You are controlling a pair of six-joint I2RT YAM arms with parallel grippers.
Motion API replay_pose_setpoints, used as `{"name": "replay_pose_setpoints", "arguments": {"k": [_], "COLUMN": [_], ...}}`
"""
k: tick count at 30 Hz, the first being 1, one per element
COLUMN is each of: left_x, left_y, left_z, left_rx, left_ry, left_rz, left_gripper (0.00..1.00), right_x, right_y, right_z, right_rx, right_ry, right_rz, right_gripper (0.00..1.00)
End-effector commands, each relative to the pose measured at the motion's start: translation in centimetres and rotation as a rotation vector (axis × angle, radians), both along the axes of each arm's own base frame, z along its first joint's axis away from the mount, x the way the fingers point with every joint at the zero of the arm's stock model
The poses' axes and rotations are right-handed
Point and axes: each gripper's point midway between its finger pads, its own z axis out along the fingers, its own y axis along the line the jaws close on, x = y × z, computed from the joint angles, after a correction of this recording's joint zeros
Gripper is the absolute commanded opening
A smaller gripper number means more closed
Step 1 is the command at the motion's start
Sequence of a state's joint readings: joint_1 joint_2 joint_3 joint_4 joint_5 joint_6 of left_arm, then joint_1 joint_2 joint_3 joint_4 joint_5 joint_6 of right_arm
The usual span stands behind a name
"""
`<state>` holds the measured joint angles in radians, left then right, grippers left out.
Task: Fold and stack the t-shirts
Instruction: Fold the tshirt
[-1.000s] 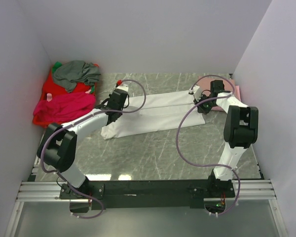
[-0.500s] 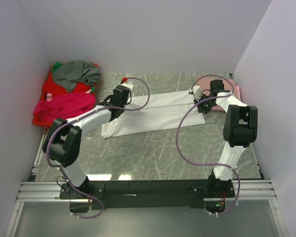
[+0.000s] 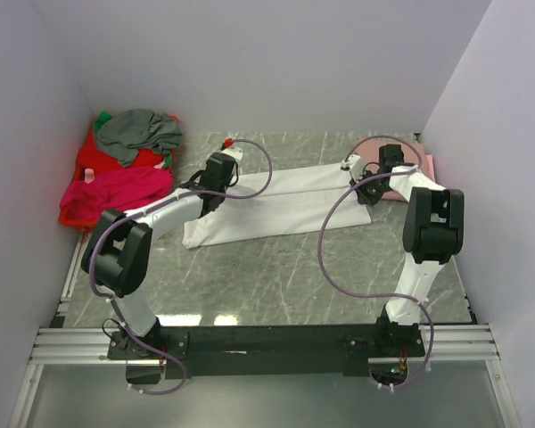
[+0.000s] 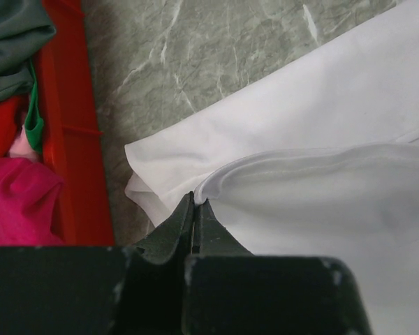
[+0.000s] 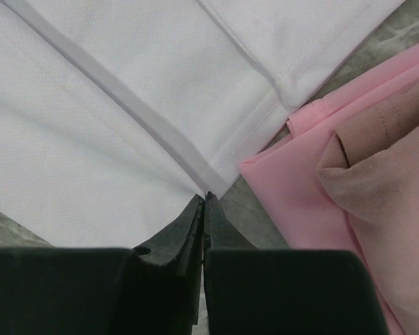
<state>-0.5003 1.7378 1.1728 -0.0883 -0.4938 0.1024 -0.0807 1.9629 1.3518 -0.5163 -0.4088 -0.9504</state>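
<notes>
The white t-shirt (image 3: 276, 203) lies as a long folded band across the middle of the table. My left gripper (image 3: 221, 175) is shut on a fold at its left end; the pinched white edge (image 4: 216, 183) shows at the tips of my left gripper (image 4: 195, 202). My right gripper (image 3: 367, 189) is shut on the shirt's right end; in the right wrist view my gripper (image 5: 204, 201) pinches a corner of the white t-shirt (image 5: 112, 118). A folded pale pink t-shirt (image 3: 394, 178) lies just right of it and shows in the right wrist view (image 5: 314, 181).
A red basket (image 3: 87, 192) stands at the far left with grey (image 3: 138, 134), magenta (image 3: 116, 192) and green tees piled in it. In the left wrist view the basket's rim (image 4: 77, 139) is close to the shirt's left end. Walls close in on three sides.
My left gripper has carried the shirt's left fold toward the back and a little right. My right gripper has stayed nearly still.
</notes>
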Motion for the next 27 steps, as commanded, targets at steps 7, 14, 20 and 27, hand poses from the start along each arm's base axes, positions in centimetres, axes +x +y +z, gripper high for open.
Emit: {"name": "replay_pose_setpoints", "arguments": {"k": [7, 14, 20, 27], "left_x": [2.5, 3.7, 4.6, 4.9], "left_y": [-0.5, -0.9, -1.1, 1.4], "left_z": [1.2, 0.1, -0.6, 1.5], "left_rx": [-0.006, 0.014, 0.038, -0.006], "left_ry": [-0.062, -0.044, -0.034, -0.036], "left_rz": [-0.012, -0.026, -0.032, 0.182], "left_gripper": [0.01, 0.01, 0.01, 0.54], "right_x": [1.8, -1.0, -6.0, -10.1], "right_y": [0.2, 2.1, 4.8, 6.0], "right_z": [4.0, 7.7, 8.2, 7.3], "right_rx": [0.02, 0.106, 0.187, 0.213], "right_ry": [-0.108, -0.16, -0.122, -0.118], "right_rz": [-0.045, -0.007, 0.174, 0.283], "right_gripper": [0.41, 0.5, 0.51, 0.52]}}
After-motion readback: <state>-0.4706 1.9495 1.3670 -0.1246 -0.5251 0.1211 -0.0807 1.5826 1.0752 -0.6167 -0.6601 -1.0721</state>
